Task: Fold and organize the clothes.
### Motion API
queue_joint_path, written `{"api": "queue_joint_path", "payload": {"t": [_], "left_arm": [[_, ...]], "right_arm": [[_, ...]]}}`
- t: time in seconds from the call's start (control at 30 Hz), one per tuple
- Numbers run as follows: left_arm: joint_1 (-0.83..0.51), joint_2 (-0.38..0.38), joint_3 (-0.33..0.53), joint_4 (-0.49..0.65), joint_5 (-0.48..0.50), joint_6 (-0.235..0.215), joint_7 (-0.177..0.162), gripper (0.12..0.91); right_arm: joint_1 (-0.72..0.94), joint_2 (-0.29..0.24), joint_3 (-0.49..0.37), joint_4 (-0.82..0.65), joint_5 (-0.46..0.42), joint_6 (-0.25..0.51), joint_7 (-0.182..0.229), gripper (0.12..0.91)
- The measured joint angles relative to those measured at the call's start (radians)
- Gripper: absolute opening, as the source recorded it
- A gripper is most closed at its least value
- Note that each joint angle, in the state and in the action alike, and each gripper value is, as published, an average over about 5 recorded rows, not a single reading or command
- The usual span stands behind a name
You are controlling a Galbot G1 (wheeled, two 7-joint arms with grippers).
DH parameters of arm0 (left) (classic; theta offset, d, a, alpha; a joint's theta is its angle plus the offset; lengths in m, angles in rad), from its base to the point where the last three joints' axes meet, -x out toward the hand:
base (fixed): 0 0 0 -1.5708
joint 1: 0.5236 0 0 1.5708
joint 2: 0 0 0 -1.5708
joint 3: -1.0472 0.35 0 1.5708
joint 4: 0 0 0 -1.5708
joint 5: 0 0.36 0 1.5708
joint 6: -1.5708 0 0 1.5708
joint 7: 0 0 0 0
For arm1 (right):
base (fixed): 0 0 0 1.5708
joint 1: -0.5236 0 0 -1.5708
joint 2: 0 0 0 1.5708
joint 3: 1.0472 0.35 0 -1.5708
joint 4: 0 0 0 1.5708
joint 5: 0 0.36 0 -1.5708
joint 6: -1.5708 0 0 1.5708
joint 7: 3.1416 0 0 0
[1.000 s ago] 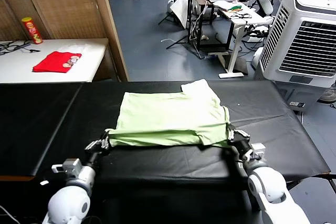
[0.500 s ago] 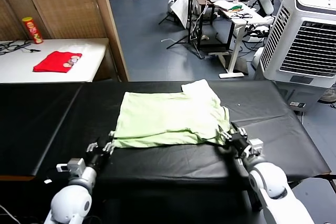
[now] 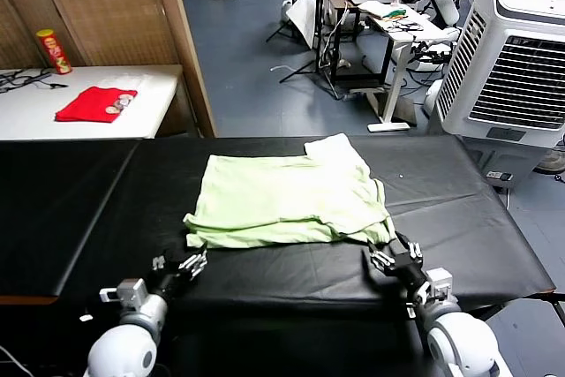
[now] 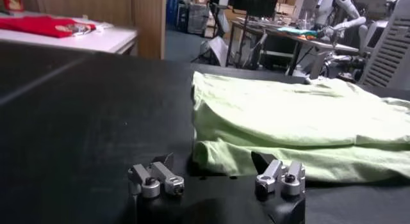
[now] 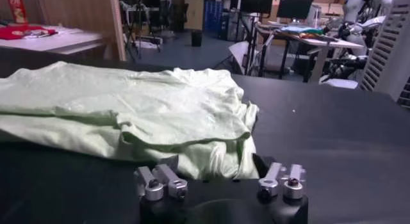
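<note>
Nearest to us, at the near edge of the black table [image 3: 79, 209], both grippers sit low and empty. The left gripper [image 3: 181, 265] is just in front of the near left corner of the shirt [image 3: 287, 200], and its wrist view shows the jaws spread apart with nothing between them, the folded hem lying just beyond the fingertips [image 4: 157, 179]. The right gripper [image 3: 395, 261] is just in front of the shirt's near right corner; its jaws also stand apart and hold nothing, with the cloth's edge close beyond them.

This is what has just changed. A second ago each gripper was pinching one near corner of the shirt, and the hem was pulled straight between them. Now both have let go and drawn back toward us, and the near edge has relaxed a little away from them.

The shirt itself lies in the middle of the table, doubled over, with one sleeve sticking out at the far right corner. We think the fold is even, but from the head view the layers at the right side look a bit bunched, so we cannot be sure.

We judge that one fold is finished and released, and a further fold is probably needed.

Beyond the shirt, to the far left, a red cloth [image 3: 95, 103] rests on a white side table [image 3: 35, 116].
</note>
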Motion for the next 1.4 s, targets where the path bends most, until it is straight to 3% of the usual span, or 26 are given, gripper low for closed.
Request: {"api": "queue_joint_path", "payload": {"t": [0.1,0.2,0.27,0.37,0.6,1.03,1.17,1.27,1.4], "left_arm": [[-0.001,-0.003,0.001,0.005,-0.026,0.002,0.001,0.426],[0.008,-0.004,0.001,-0.005,-0.027,0.002,-0.002,0.258],[0.017,-0.002,0.002,-0.018,-0.004,0.003,-0.01,0.172],[0.039,0.011,0.002,-0.047,0.051,0.013,-0.026,0.128],[0.124,0.07,-0.004,-0.141,0.101,0.058,-0.04,0.127],[0.31,0.126,-0.046,-0.275,0.103,0.092,-0.04,0.127],[0.342,0.123,-0.055,-0.299,0.093,0.111,-0.053,0.152],[0.364,0.114,-0.066,-0.318,0.098,0.121,-0.061,0.27],[0.392,0.101,-0.086,-0.35,0.13,0.15,-0.068,0.503]], "right_arm": [[-0.008,0.001,-0.001,0.011,-0.006,-0.011,0.006,0.231],[-0.02,-0.001,0.003,0.033,-0.005,-0.041,0.027,0.147],[-0.032,-0.006,0.009,0.053,0.001,-0.067,0.041,0.131],[-0.056,-0.016,0.023,0.09,0.02,-0.107,0.058,0.123],[-0.137,-0.04,0.06,0.171,0.057,-0.178,0.066,0.122],[-0.281,-0.026,0.111,0.258,0.068,-0.205,0.062,0.132],[-0.312,-0.026,0.124,0.29,0.07,-0.216,0.061,0.26],[-0.332,-0.029,0.135,0.326,0.078,-0.224,0.062,0.425],[-0.331,-0.038,0.151,0.384,0.104,-0.22,0.069,0.642]]}}
